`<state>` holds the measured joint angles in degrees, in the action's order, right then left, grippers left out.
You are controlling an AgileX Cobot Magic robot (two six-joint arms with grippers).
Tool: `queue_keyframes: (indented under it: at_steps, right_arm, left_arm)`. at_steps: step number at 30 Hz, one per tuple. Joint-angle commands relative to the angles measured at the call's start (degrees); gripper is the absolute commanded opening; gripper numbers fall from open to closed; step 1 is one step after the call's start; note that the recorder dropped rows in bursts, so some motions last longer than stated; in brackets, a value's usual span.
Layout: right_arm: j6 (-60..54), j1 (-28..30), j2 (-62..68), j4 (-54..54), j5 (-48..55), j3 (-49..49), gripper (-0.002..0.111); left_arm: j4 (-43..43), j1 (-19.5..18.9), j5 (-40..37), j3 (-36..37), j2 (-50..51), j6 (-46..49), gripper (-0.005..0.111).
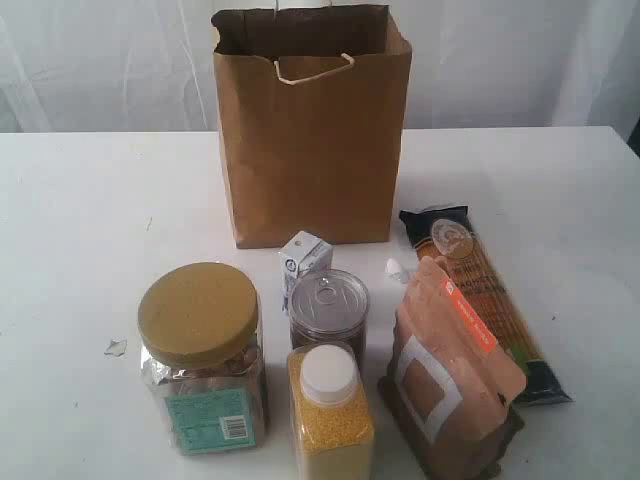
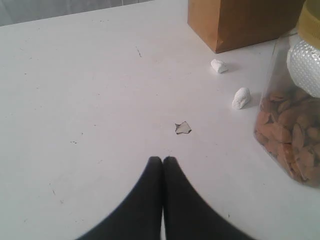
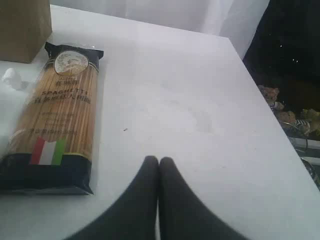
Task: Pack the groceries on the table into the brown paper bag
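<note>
The brown paper bag (image 1: 310,140) stands upright at the back of the white worktop (image 1: 80,200), mouth open to the ceiling, one cord handle drooping over its front rim. The groceries cluster just in front of it. The small white-blue carton (image 1: 305,255) is nearest the bag, with the pull-tab tin can (image 1: 328,310) just before it, both upright. The tan-lidded jar (image 1: 205,360) is at the left and the white-capped bottle (image 1: 330,410) of yellow grain beside it, caps up. The brown-orange pouch (image 1: 450,380) stands to the right, leaning a little, window facing forward.

The spaghetti pack (image 1: 490,300) lies flat behind the pouch. Its long axis runs from the bag's right corner out toward the near right edge, with the dark emblem end pointing at the bag.

The left fingers (image 2: 150,180) are pressed together, holding nothing, above bare worktop near a small chipped fleck (image 2: 183,128). The right fingers (image 3: 147,180) are likewise together and empty, just beside the pack's flag end.
</note>
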<state>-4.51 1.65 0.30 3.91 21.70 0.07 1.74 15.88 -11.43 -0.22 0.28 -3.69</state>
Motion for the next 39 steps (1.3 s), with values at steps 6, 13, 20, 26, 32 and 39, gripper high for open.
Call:
queue_keyframes:
  at_steps: [6,13,20,26,32,39]
  right_arm:
    - [-2.2,0.3,-0.3,2.1,-0.8,-0.1,0.000]
    - [-2.5,0.3,-0.3,0.2,-12.2,-0.1,0.000]
    - [19.3,0.3,-0.3,-6.4,-63.2,-0.1,0.000]
    - [15.7,0.3,-0.3,-8.6,-88.7,-0.1,0.000]
    - [16.8,0.3,-0.3,-9.4,-81.5,-1.6,0.000]
    - [-0.5,0.3,6.4,-11.6,-64.1,-19.2,0.000]
  left_arm:
    - [0.0,0.2,0.3,0.2,-0.3,0.1,0.000]
    - [0.0,0.2,0.3,0.2,-0.3,0.1,0.000]
    - [0.0,0.2,0.3,0.2,-0.3,0.1,0.000]
    - [0.0,0.2,0.3,0.2,-0.3,0.1,0.000]
    - [0.0,0.2,0.3,0.2,-0.3,0.1,0.000]
    - [0.0,0.2,0.3,0.2,-0.3,0.1,0.000]
